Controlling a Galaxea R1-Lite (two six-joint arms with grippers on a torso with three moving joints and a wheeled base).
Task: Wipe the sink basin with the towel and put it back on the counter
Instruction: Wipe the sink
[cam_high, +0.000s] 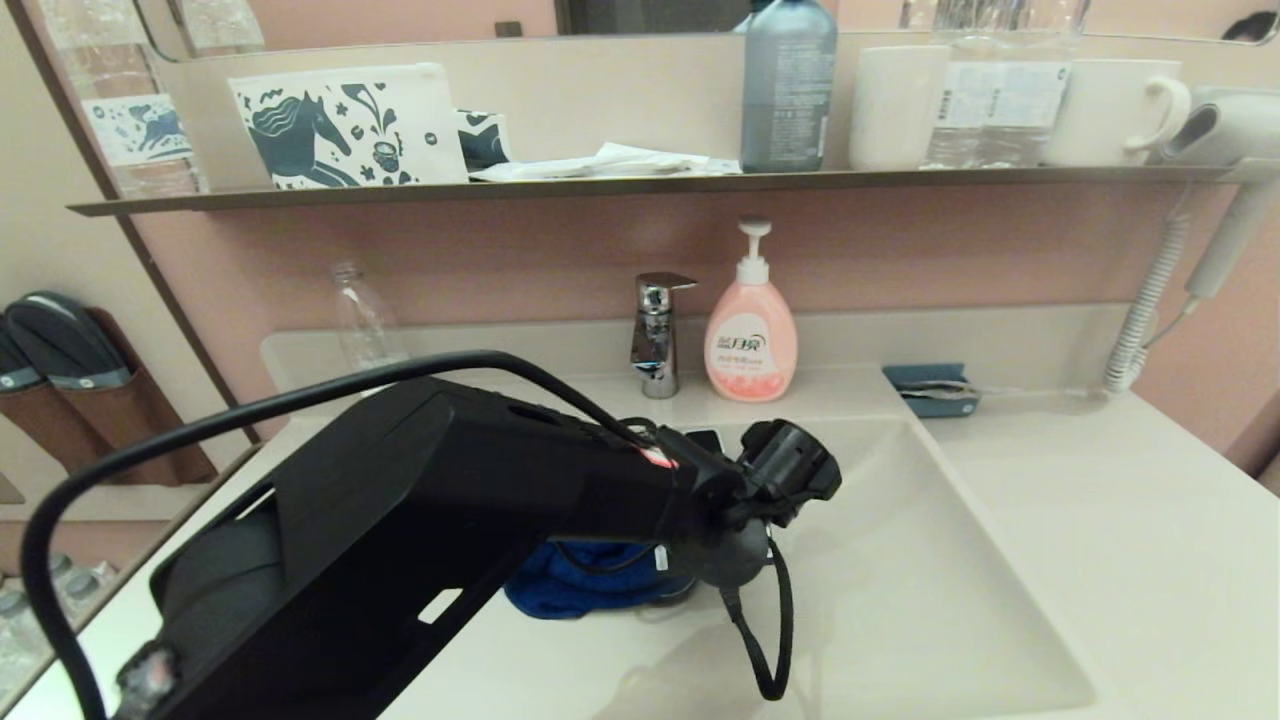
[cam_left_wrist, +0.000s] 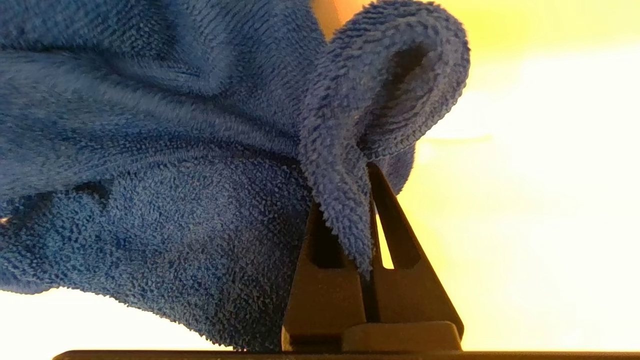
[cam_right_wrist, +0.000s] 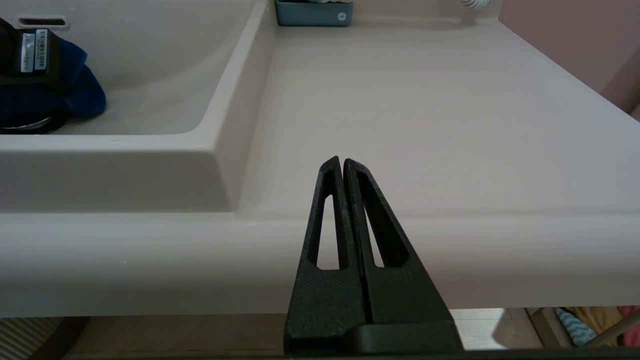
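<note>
The royal-blue towel (cam_high: 585, 585) lies bunched on the bottom of the cream-white sink basin (cam_high: 900, 600), mostly hidden under my left arm in the head view. In the left wrist view the towel (cam_left_wrist: 150, 175) fills about the left half of the picture, and my left gripper (cam_left_wrist: 367, 172) is shut on a fold of it, down inside the basin. The towel (cam_right_wrist: 75, 95) also shows in the basin (cam_right_wrist: 165, 75) from the right wrist. My right gripper (cam_right_wrist: 342, 162) hangs shut and empty in front of the counter's (cam_right_wrist: 425, 115) front edge, to the right of the basin. The drain plug is hidden.
A chrome tap (cam_high: 657, 335) and pink soap pump bottle (cam_high: 750, 335) stand behind the basin. A small teal holder (cam_high: 932, 390) sits on the counter (cam_high: 1100, 520) at the back right. A hair dryer (cam_high: 1215, 190) hangs at the right, under a thin dark shelf (cam_high: 640, 183) holding cups and bottles.
</note>
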